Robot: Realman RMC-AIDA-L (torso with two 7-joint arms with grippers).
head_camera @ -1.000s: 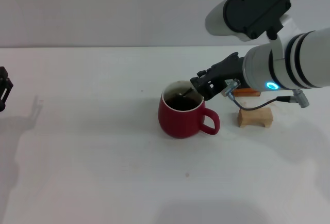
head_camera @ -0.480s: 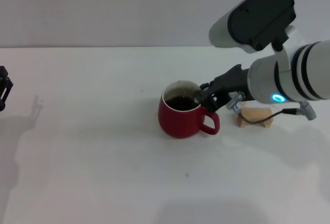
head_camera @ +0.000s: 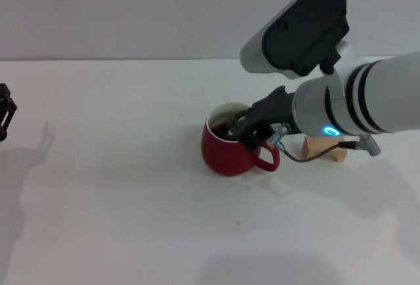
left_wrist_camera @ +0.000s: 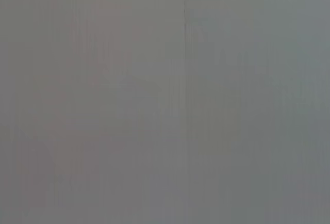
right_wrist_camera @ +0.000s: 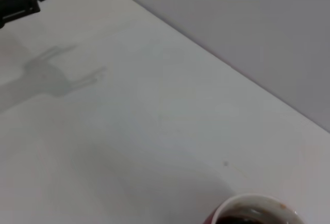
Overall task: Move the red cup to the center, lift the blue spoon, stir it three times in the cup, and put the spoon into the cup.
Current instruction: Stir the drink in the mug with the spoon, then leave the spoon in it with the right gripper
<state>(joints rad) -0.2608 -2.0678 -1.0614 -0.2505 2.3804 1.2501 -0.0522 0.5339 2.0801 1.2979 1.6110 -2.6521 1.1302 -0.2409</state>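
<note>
The red cup [head_camera: 226, 150] stands near the middle of the white table with its handle toward the right and dark liquid inside. Its rim also shows in the right wrist view [right_wrist_camera: 253, 211]. My right gripper [head_camera: 246, 131] hangs over the cup's right rim, just above the liquid. The blue spoon is hidden from every view. My left gripper [head_camera: 5, 113] is parked at the table's far left edge. It also shows far off in the right wrist view [right_wrist_camera: 25, 1], where its shadow has two spread prongs.
A tan wooden block [head_camera: 326, 148] sits on the table right of the cup, partly hidden by my right arm and its cable. The left wrist view shows only a grey wall. The white table [head_camera: 131, 186] stretches left of the cup.
My right gripper has swung from the cup's far right rim toward me and leftward over the cup's mouth. The spoon tip seen in the cup a second ago no longer shows. The cup stayed put.
</note>
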